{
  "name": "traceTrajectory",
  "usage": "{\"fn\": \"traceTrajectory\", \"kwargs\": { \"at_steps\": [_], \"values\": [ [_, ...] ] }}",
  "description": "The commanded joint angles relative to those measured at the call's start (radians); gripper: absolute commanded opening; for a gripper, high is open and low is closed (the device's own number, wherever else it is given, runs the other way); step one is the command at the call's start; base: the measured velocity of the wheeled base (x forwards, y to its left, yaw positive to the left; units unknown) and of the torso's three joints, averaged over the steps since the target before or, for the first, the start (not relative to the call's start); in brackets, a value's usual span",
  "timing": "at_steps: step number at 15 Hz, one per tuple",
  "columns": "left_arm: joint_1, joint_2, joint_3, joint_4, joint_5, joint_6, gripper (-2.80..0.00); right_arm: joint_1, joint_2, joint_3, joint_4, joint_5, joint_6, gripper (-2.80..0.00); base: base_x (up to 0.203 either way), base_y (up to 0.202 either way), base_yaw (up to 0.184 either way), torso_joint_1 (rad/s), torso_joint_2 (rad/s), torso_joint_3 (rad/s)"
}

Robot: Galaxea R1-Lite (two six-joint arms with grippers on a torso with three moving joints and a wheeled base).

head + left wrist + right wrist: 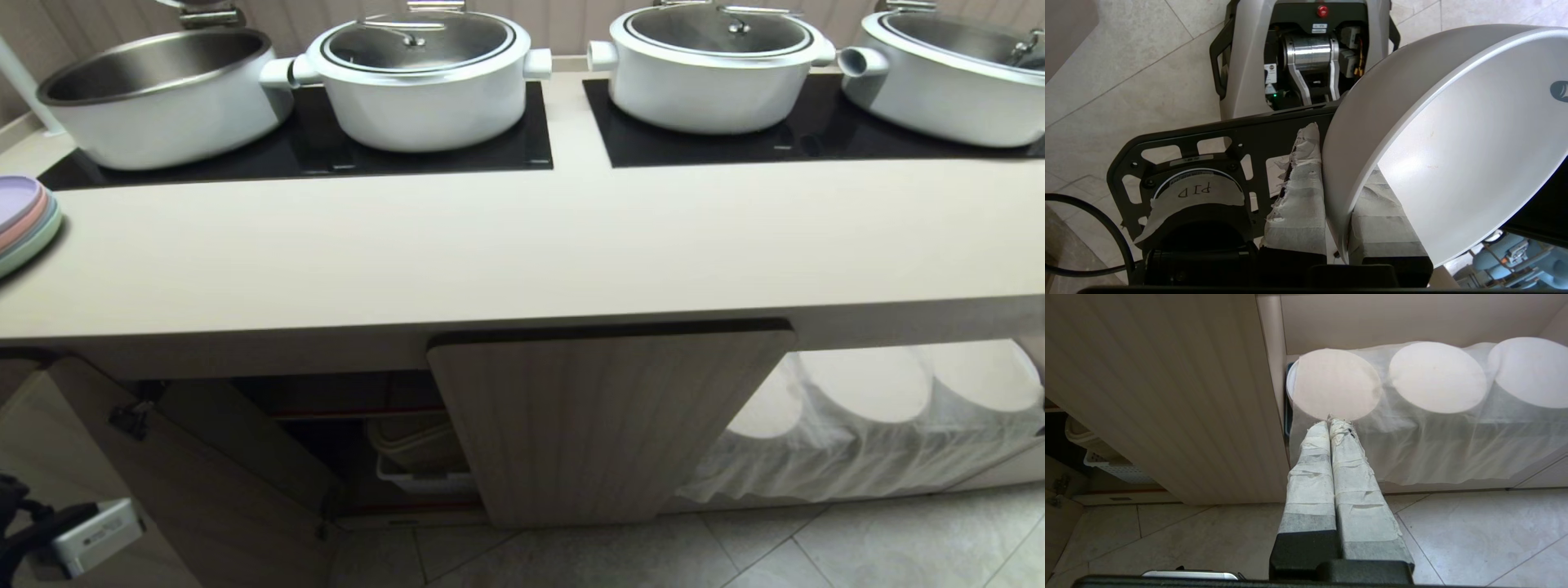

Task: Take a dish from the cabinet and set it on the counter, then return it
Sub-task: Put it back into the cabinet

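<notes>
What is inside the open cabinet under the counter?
In the cabinet, a beige tub sits in a white basket below a red-edged shelf. The shut door hides the rest, and deeper in is too dark to tell.

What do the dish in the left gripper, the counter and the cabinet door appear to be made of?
Dish: looks like glazed white ceramic, smooth with a soft sheen; melamine cannot be ruled out. Left gripper pinches its rim.
Counter: a seamless matte beige slab, perhaps solid surface or laminate.
Cabinet door: pale wood or wood-look laminate, given its vertical fluting and faint grain.
</notes>
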Motion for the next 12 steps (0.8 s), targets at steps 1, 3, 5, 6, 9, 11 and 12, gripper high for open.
{"fn": "traceTrajectory", "kwargs": {
  "at_steps": [1,3,5,6,9,11,12],
  "values": [
    [0.000,0.002,0.000,0.004,-0.002,-0.003,-2.80,0.000,0.001,0.000,0.000,0.000,0.000,-2.80,0.000,0.000,0.000,-0.251,0.55,0.290],
    [0.000,0.002,-0.002,0.004,0.000,-0.002,-2.80,0.000,0.001,0.000,0.000,0.000,0.001,-2.80,0.000,0.000,0.000,-0.256,0.55,0.295],
    [0.000,0.001,-0.002,0.004,0.002,-0.002,-2.80,0.000,0.001,0.000,0.000,0.000,0.001,-2.80,0.000,0.000,0.000,-0.237,0.52,0.289],
    [0.000,0.000,0.000,0.004,0.003,-0.003,-2.80,0.000,0.001,0.000,0.000,0.000,0.001,-2.80,0.000,0.000,0.000,-0.232,0.55,0.292],
    [0.000,-0.007,0.000,0.004,0.006,-0.002,-2.80,0.000,0.001,0.000,0.000,0.000,0.001,-2.80,0.000,0.000,0.000,-0.227,0.53,0.286],
    [0.000,-0.007,0.000,0.004,0.006,-0.002,-2.80,0.000,0.001,0.000,0.000,0.000,-0.001,-2.80,0.000,0.000,0.000,-0.220,0.51,0.284],
    [0.000,-0.007,0.000,0.004,0.006,-0.002,-2.80,0.000,0.001,0.000,0.000,0.000,0.001,-2.80,0.000,0.000,0.000,-0.222,0.48,0.290]
  ]
}}
